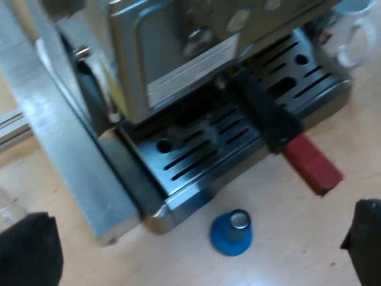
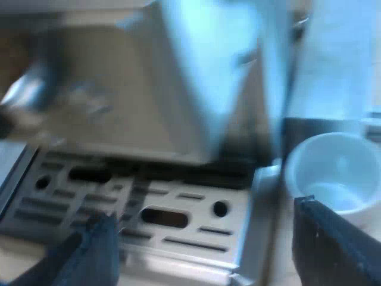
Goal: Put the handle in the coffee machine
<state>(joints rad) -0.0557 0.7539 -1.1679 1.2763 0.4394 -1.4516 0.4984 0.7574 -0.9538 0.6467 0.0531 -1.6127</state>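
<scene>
The espresso machine (image 1: pixel 178 53) stands close in front of my left gripper (image 1: pixel 199 253), whose fingers (image 1: pixel 30 253) are open and hold nothing. The holder's dark handle (image 1: pixel 265 113) reaches out from under the machine's front, across the drip tray (image 1: pixel 190 161). Its red end (image 1: pixel 312 164) sticks out past the tray's edge, and its metal part is hidden under the machine. My right gripper (image 2: pixel 208 256) is open and holds nothing, low before the drip tray (image 2: pixel 149 208), close to the machine's front (image 2: pixel 137 89).
A blue tamper (image 1: pixel 232 232) stands on the wooden table just off the tray's corner, near my left gripper. A white mug (image 2: pixel 339 176) sits beside the drip tray, close to one right finger (image 2: pixel 333 244). The mug (image 1: pixel 354 36) also shows past the handle.
</scene>
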